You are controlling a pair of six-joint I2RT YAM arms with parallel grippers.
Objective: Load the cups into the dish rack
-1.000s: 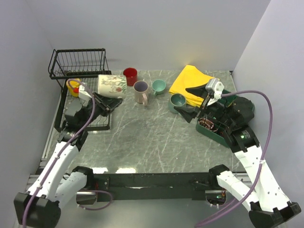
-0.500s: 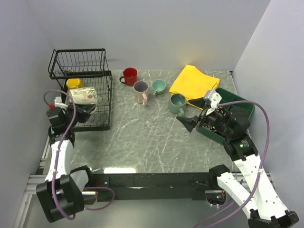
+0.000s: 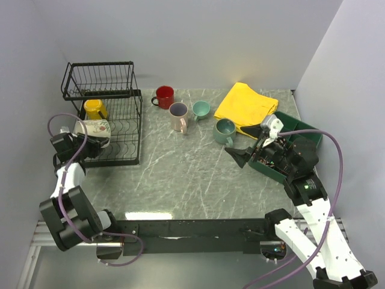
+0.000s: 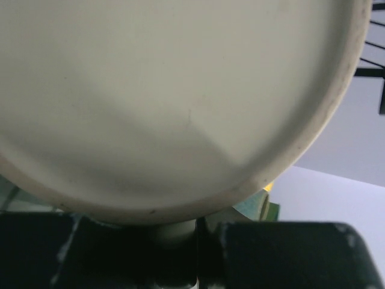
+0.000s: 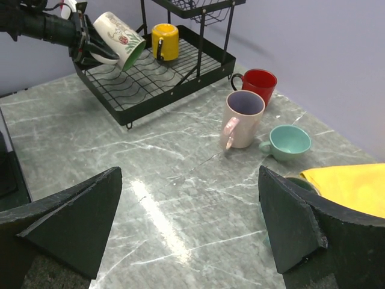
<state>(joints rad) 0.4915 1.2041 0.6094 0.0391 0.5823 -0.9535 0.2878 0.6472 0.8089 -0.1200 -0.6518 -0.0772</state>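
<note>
Marble table: your left gripper pinches the cream mug tilted over the dish rack tray; your right gripper hangs spread wide

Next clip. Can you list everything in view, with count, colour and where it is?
dish rack: one, black wire, back left of the table
yellow mug: one, yellow, upside down on the rack's lower tray
cream mug: one, cream with green inside, tilted over the lower tray
red mug: one, red, on the table beside the rack
pink mug: one, pink with purple inside, mid-table
teal mug: one, teal, beside the pink mug
grey-green mug: one, grey-green, by the cloth
cloth: one, yellow, back right
tray: one, dark green, right edge
table: one, grey-green marble
left gripper: closed on the cream mug
right gripper: open, empty, above the table
</note>
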